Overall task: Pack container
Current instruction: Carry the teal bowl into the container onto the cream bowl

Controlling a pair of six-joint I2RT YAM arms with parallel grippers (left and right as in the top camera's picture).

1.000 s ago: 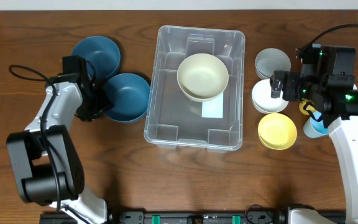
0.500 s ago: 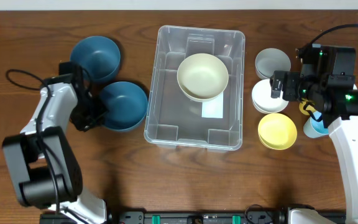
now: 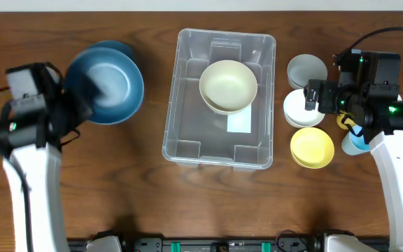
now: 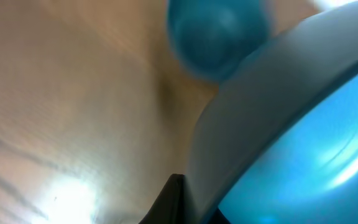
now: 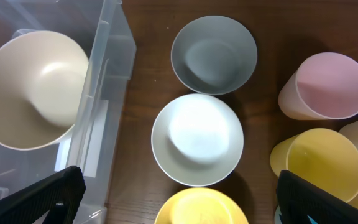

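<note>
The container (image 3: 187, 143), a large clear bin, stands mid-table with a cream bowl (image 3: 228, 85) inside it. My left gripper (image 3: 74, 106) is shut on the rim of a blue bowl (image 3: 107, 84), held tilted in the air left of the container. In the left wrist view that blue bowl (image 4: 303, 124) fills the right side, blurred, with one dark finger (image 4: 171, 198) against its rim. A second blue bowl (image 4: 219, 34) lies on the table beyond. My right gripper (image 3: 308, 98) hangs open above the white bowl (image 5: 197, 138), holding nothing.
Right of the container sit a grey bowl (image 5: 214, 53), the white bowl and a yellow bowl (image 3: 312, 147). A pink cup (image 5: 325, 84) and a yellow cup (image 5: 322, 165) stand further right. The second blue bowl (image 3: 121, 47) shows partly behind the held one.
My left gripper closed on the nearer blue bowl's rim and lifted it off the table, up and back over the other blue bowl. The right arm has not moved.
</note>
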